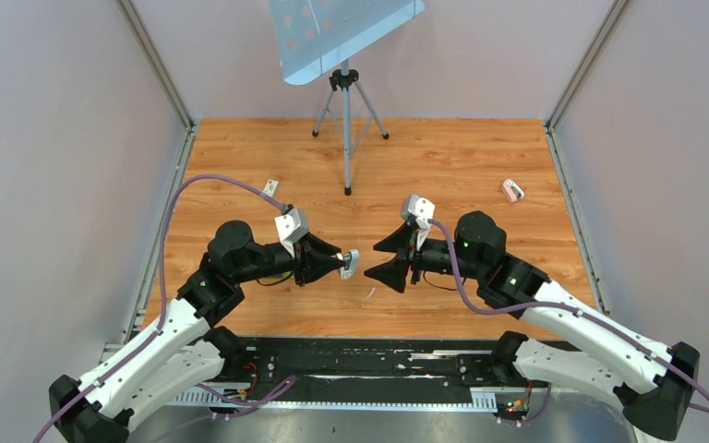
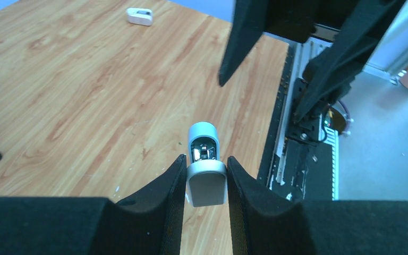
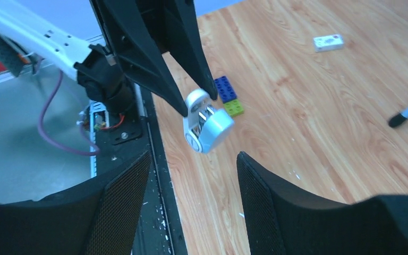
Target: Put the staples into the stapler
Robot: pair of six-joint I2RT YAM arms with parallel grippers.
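The left jaws are closed on the stapler (image 2: 206, 170) and hold it above the bench (image 1: 443, 157), its front end past their tips with the metal inside showing. The right jaws stand wide open and empty, facing the stapler, near it but apart.

Counter (image 1: 443, 157): orange-brown wood grain
Stapler (image 1: 512, 190): pale pink and white
Gripped gadget (image 2: 206, 178): silver-grey
Block (image 3: 228, 96): blue and green

Mini stapler (image 3: 204, 123): pale grey-white, rounded ends, top cover hinged open, metal channel showing. Pinched btw left fingers (image 2: 162, 194), held up off surface (image 1: 462, 157).
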